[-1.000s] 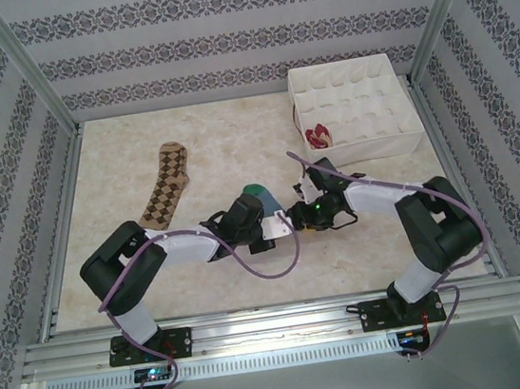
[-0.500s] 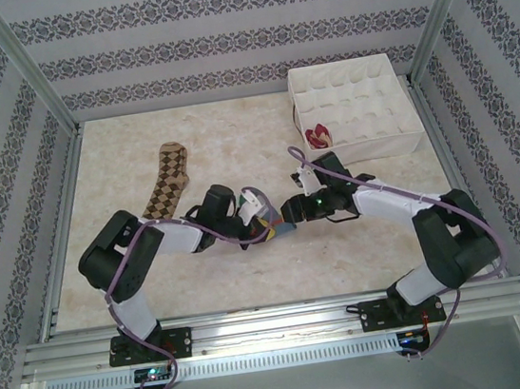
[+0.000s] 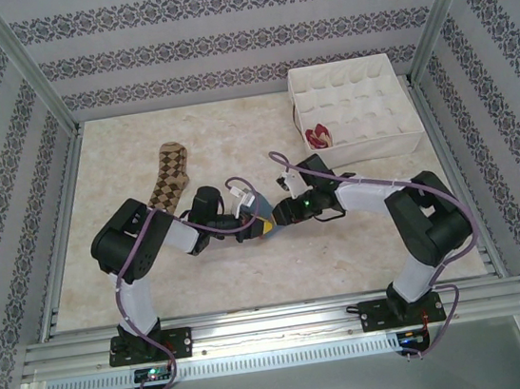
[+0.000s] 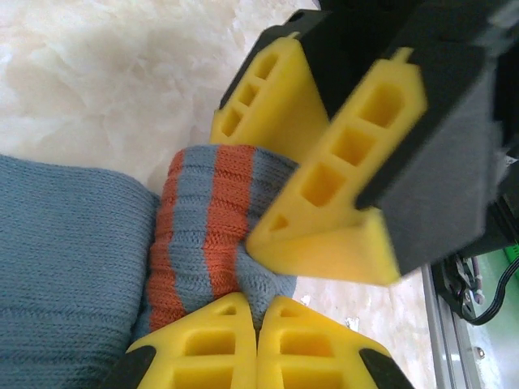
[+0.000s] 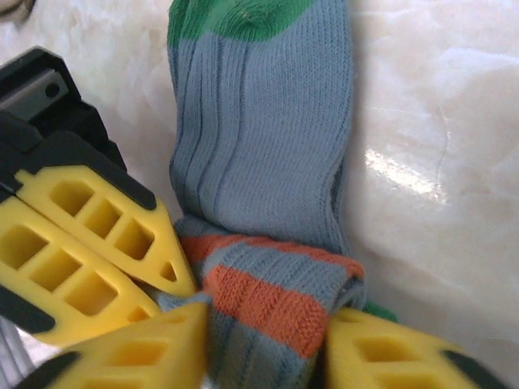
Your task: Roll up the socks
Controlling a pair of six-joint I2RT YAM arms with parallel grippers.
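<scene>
A half-rolled striped sock (image 5: 259, 154) sits at the middle of the table (image 3: 362, 239). The left gripper (image 4: 257, 312), fingers pressed together, pinches its edge. The right gripper (image 5: 268, 318), partly closed, clamps the rolled part. An argyle sock (image 3: 168, 178) lies flat, well apart.

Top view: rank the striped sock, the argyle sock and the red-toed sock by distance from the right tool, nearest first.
1. Striped sock: between the fingers of the right tool, mid-table.
2. Red-toed sock: in a left-side cell of the white organizer, farther back and to the right.
3. Argyle sock: flat on the table's left side, farthest.
</scene>
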